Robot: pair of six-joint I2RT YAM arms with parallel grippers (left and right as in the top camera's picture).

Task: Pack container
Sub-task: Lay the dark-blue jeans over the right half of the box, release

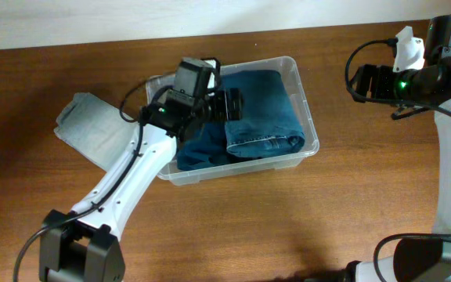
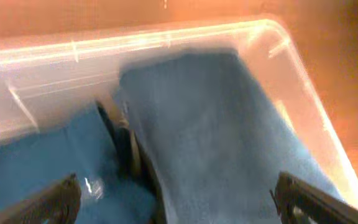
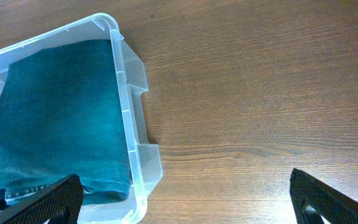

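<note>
The clear plastic container (image 1: pixel 308 125) sits mid-table and holds folded blue jeans (image 1: pixel 261 106). My left gripper (image 1: pixel 229 104) hovers over the jeans inside the bin, open and empty; the left wrist view shows its fingers (image 2: pixel 179 199) spread above the denim (image 2: pixel 216 137) and the bin wall (image 2: pixel 135 43). My right gripper (image 1: pixel 364 82) is open and empty at the far right, well off the bin. The right wrist view shows its fingers (image 3: pixel 185 199) above bare wood, with the container (image 3: pixel 135 124) and the jeans (image 3: pixel 61 112) at the left.
A folded grey cloth (image 1: pixel 92 129) lies on the table left of the container, partly under my left arm. The table is brown wood (image 1: pixel 288 227).
</note>
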